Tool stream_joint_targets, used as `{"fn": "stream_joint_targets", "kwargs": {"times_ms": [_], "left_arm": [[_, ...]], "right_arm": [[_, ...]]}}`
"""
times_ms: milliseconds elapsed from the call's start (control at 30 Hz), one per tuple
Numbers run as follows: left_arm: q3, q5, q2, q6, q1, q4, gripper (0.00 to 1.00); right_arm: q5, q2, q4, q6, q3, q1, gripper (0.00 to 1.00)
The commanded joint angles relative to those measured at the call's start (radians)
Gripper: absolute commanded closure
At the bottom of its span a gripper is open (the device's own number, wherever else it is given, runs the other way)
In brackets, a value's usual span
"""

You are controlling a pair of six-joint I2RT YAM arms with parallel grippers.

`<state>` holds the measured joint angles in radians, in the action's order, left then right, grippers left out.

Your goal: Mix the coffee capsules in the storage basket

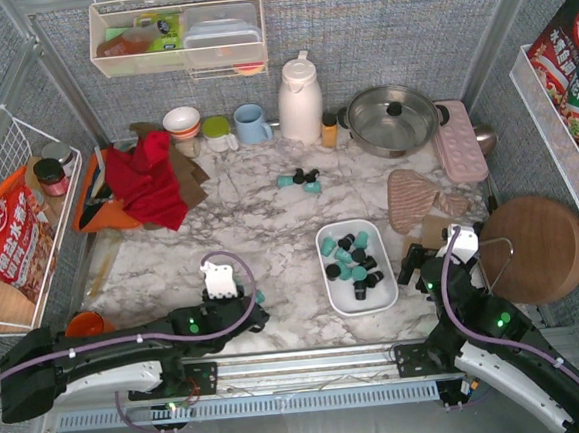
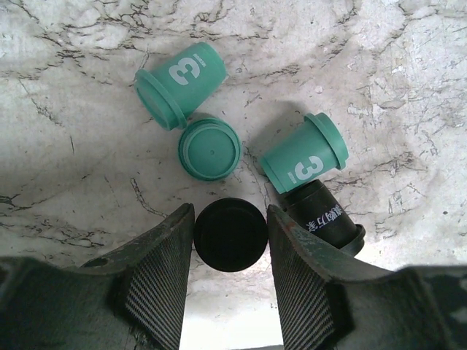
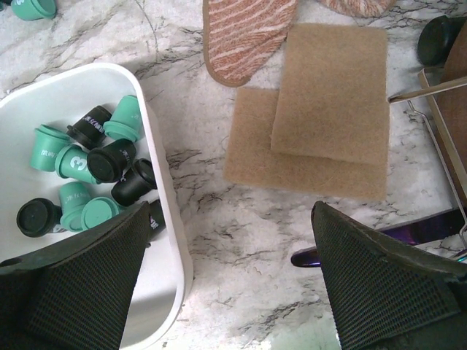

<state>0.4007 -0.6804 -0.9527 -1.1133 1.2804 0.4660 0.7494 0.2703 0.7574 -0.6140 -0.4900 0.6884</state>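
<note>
straddling an upright black capsule [image 2: 230, 237] on the bench [image 2: 73, 109], left end effector [image 2: 230, 215], fingers at its sides; gripped or not, cannot tell. teal capsules [image 2: 209, 148] just beyond. basket [image 3: 162, 182] holds more capsules [image 1: 353, 262], teal and black. right end effector [image 3: 228, 240] wide open, empty, beside basket.

White marble-veined tabletop [image 1: 270, 228]; grey woven wall panels [image 1: 376, 39]; metal corner posts [image 1: 497, 32]; even, soft light.

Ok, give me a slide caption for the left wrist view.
Left tool brackets an upright black capsule on the marble table, beside three teal capsules and a toppled black capsule.
</note>
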Motion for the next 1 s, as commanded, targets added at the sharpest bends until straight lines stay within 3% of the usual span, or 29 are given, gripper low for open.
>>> {"fn": "stream_joint_targets", "kwargs": {"times_ms": [0,200,500,600,733,833,967], "left_arm": [[0.0,-0.011,-0.016,0.012,-0.004,-0.023,0.47],[0.032,-0.015,-0.023,0.037,-0.007,-0.001,0.52],[0.235,-0.044,0.048,0.189,-0.007,0.101,0.54],[0.276,-0.029,0.068,0.304,-0.007,-0.024,0.54],[0.3,0.015,0.03,0.479,-0.007,-0.323,0.53],[0.342,0.082,-0.075,0.584,-0.007,-0.496,0.53],[0.46,0.177,-0.272,0.643,-0.007,-0.551,0.51]], "right_arm": [[0.002,0.003,-0.024,0.012,0.001,0.001,0.04],[0.004,0.006,-0.026,0.02,-0.001,0.001,0.04],[0.003,0.003,-0.033,0.024,0.003,0.001,0.04],[0.0,0.006,-0.045,0.024,0.013,0.001,0.04],[-0.003,0.013,-0.054,0.026,0.018,0.0,0.04],[-0.005,0.014,-0.052,0.03,0.015,0.001,0.04],[-0.003,0.009,-0.055,0.034,0.014,0.001,0.03]]}}
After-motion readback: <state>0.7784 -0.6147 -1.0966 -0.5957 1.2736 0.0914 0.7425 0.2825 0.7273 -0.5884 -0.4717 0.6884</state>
